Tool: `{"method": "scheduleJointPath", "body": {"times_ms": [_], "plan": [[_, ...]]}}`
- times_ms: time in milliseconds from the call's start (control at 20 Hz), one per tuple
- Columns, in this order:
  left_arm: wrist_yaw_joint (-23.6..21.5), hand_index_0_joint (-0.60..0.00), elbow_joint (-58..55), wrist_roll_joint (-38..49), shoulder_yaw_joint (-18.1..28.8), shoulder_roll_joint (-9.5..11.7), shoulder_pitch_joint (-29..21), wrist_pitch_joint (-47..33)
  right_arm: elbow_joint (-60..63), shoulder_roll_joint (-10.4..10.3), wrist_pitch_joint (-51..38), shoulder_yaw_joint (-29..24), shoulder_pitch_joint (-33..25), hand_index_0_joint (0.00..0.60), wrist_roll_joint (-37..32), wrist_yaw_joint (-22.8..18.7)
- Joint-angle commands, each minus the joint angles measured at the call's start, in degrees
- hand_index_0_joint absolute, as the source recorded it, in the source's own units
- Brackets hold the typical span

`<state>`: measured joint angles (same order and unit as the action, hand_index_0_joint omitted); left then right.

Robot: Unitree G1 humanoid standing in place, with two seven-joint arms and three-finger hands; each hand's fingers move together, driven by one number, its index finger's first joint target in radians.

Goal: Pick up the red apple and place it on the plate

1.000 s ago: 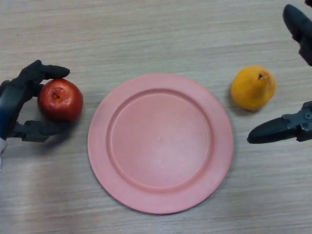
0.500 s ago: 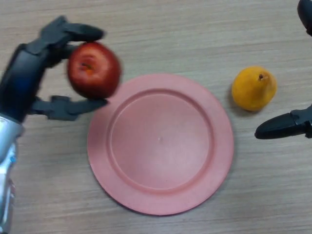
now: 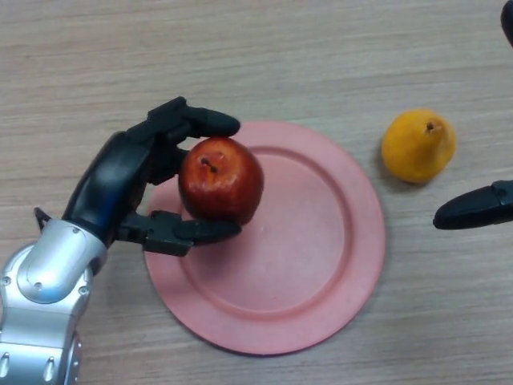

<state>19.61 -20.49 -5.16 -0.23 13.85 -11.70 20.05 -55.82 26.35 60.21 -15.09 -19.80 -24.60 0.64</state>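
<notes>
Right now the left hand (image 3: 120, 180) has the red apple (image 3: 220, 180) clasped between its fingers (image 3: 196, 122) above and its thumb (image 3: 188, 233) below, both curled round the fruit. Apple and hand sit over the left part of the pink plate (image 3: 321, 241), the apple's stem end turned up toward the camera (whether it rests on the plate or hangs just above it, I cannot tell from this angle). The silver forearm (image 3: 44, 305) comes in from the lower left corner and stops short of the plate's left rim.

Off to the right, a yellow-orange pear (image 3: 418, 145) lies on the wooden table (image 3: 256, 56), just beside the plate's upper right edge but not touching it, its stem pointing up and to the right.

At the right edge, the right hand (image 3: 479, 208) shows only as one dark finger reaching in below the pear, well clear of both pear and plate, with another dark tip at the top right corner. It holds nothing, and the finger that shows looks straight.
</notes>
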Motion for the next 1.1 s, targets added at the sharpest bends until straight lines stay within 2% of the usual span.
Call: {"method": "scheduleJointPath", "body": {"times_ms": [50, 150, 300, 400, 450, 500, 550, 600, 650, 700, 750, 800, 850, 900, 950, 1100], "plan": [[-1.55, -0.200, -3.92, 1.21, 0.89, 0.88, -1.62, -5.14, -1.84, 2.72, -6.14, -3.64, -2.04, 0.000, 0.33, -1.16], [-2.47, 0.000, -3.79, -0.29, -0.41, 0.42, -1.60, -4.27, -1.32, 2.47, -6.26, -2.86, -2.34, 0.000, 1.72, -0.39], [-2.12, 0.000, -6.20, -2.91, -1.64, 0.11, -0.98, -2.26, -1.32, 1.79, -6.16, -2.40, -1.66, 0.000, 2.82, 0.48], [-3.10, 0.000, -8.95, -1.11, -0.13, -0.87, -1.38, -0.61, -0.78, 1.93, -7.17, -1.79, -1.86, 0.000, 4.37, 1.63], [-2.05, 0.000, -11.54, -0.02, 1.34, 0.55, -2.13, 2.41, -0.05, 1.91, -8.69, -1.44, -1.81, 0.000, 5.84, 2.76], [-1.74, 0.000, -12.23, 0.40, 2.05, 1.02, -2.52, 3.13, 0.22, 1.72, -9.22, -1.46, -1.67, 0.000, 6.32, 3.07], [-2.53, 0.000, -13.56, 4.74, 5.65, 1.07, -4.03, 3.76, 0.35, 1.01, -9.28, -0.89, -1.42, 0.000, 7.51, 2.79], [-3.04, 0.000, -13.77, 6.61, 7.13, 1.21, -4.38, 2.84, 0.21, 0.67, -9.32, -0.80, -1.14, 0.000, 7.86, 2.77], [-4.18, 0.000, -13.85, 10.32, 9.85, 3.13, -4.72, 1.59, -0.28, 0.41, -9.25, -1.22, -0.89, 0.000, 8.26, 3.47], [-4.41, 0.000, -13.95, 12.01, 11.17, 3.89, -4.71, 1.38, -0.29, 0.37, -9.20, -1.49, -0.99, 0.000, 8.29, 3.75], [-5.80, 0.000, -15.38, 19.01, 14.86, 5.26, -5.29, 4.58, 0.30, 0.36, -10.05, -2.02, -1.01, 0.000, 8.54, 4.14], [-6.52, 0.000, -16.55, 22.83, 16.75, 5.69, -5.59, 6.95, 0.60, 0.38, -10.57, -2.15, -0.78, 0.000, 8.71, 4.31], [-9.23, 0.000, -17.80, 28.82, 19.04, 7.57, -5.60, 8.44, 1.43, -0.09, -11.95, -2.06, -0.28, 0.000, 9.08, 4.09], [-10.08, 0.000, -18.17, 30.28, 19.37, 8.45, -5.48, 8.20, 1.70, -0.29, -12.45, -1.89, -0.04, 0.000, 9.27, 3.89], [-11.30, 0.000, -18.94, 32.67, 20.15, 10.35, -4.62, 7.87, 1.84, -0.38, -12.42, -1.40, 0.04, 0.000, 9.63, 3.58], [-11.96, 0.000, -19.66, 36.21, 22.71, 11.98, -2.81, 6.38, 0.67, -0.98, -11.73, -1.45, 0.40, 0.000, 9.31, 3.34]]}}
